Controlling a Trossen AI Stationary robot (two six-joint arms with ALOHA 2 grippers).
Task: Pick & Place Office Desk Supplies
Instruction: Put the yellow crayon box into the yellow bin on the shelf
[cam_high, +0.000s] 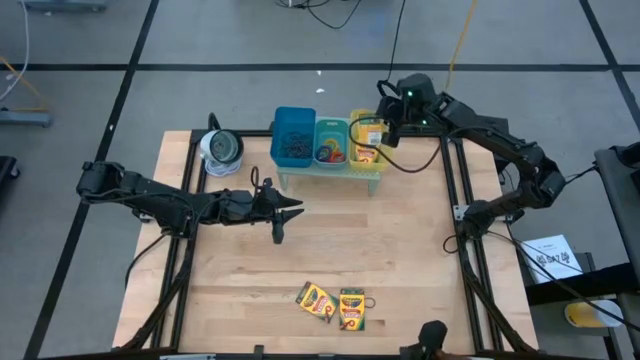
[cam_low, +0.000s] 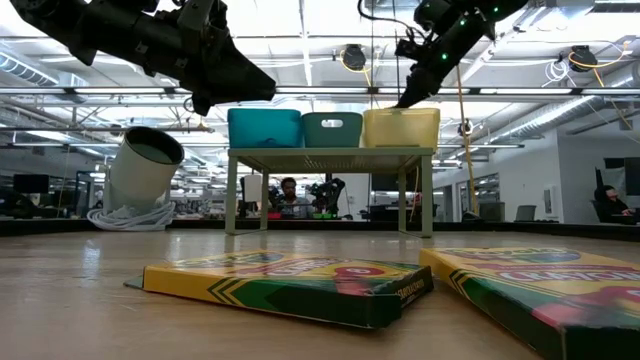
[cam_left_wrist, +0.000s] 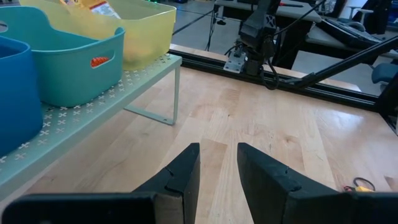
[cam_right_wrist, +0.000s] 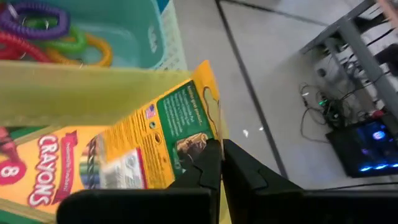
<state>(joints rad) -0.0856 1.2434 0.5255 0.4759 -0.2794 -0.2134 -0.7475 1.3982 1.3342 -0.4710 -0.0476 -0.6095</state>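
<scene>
Nearest the low camera lie two crayon boxes flat on the surface, side by side at its near edge, their long faces up; they rest well apart from both arms. The left tool hovers over the middle of the surface, its fingers partly parted and holding nothing, and it is the nearer one, so those boxes look like its job. The right tool sits clamped shut on the edge of another crayon box at the yellow bin; ring bands fill the neighbouring teal bin.
</scene>
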